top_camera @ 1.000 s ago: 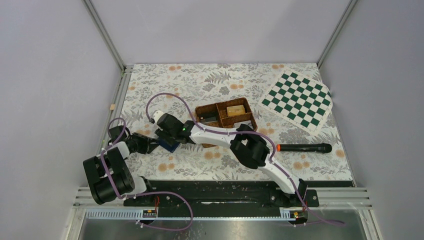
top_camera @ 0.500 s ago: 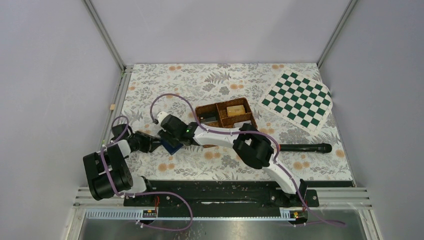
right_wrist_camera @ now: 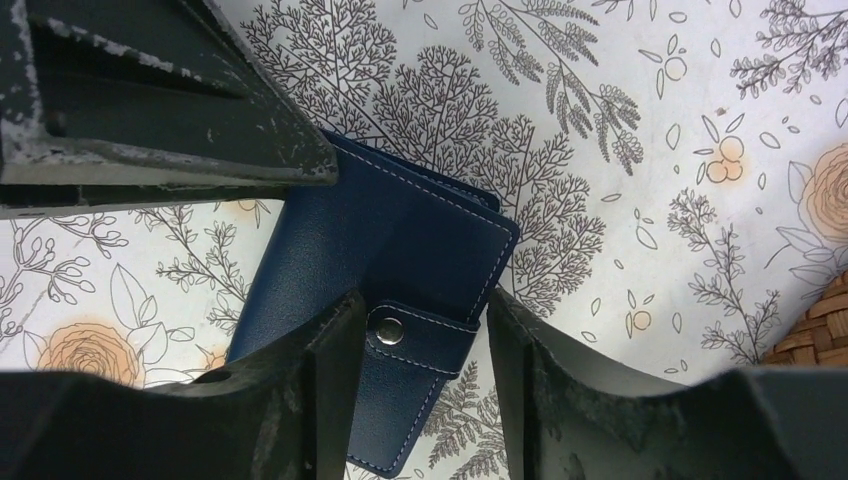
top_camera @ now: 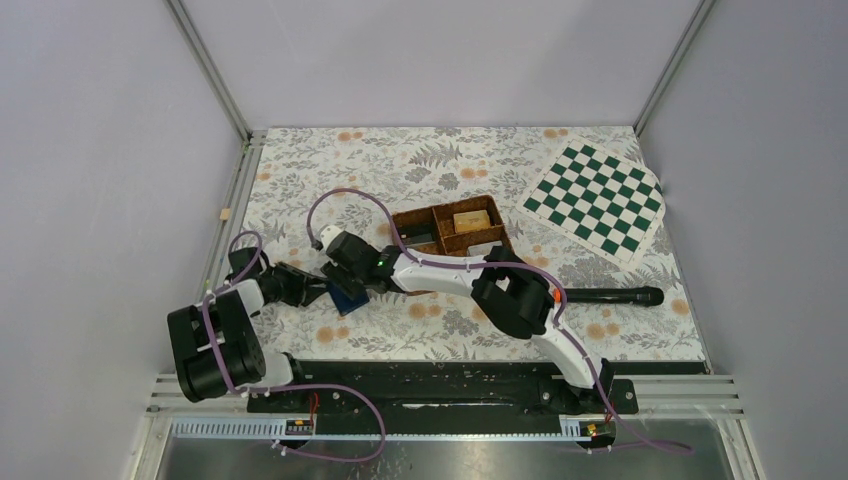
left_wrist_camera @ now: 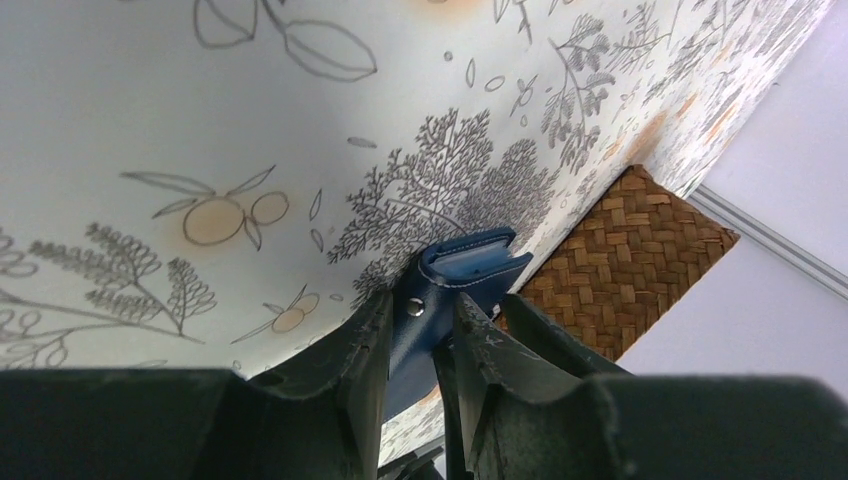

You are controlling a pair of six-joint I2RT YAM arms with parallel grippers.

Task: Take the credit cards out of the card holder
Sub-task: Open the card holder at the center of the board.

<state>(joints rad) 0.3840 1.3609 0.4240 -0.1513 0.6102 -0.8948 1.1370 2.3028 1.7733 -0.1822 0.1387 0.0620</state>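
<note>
Card holder point(right_wrist_camera: 400, 240), smooth stitched navy, pinched in left jaws; right jaws spread astride its snap tab point(right_wrist_camera: 420, 340).

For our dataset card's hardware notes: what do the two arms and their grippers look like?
Right arm: white links, bulky black joints, a green light near the wrist. Left arm: mostly black. Purple cables loop along both. Gripper fingers are dark grey, angular, scuffed.

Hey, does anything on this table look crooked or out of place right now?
The green checkered mat lies askew on the floral cloth, its right corner reaching the cloth's edge. A small tan block sits off the cloth by the left rail. Nothing looks spilled or damaged.
</note>
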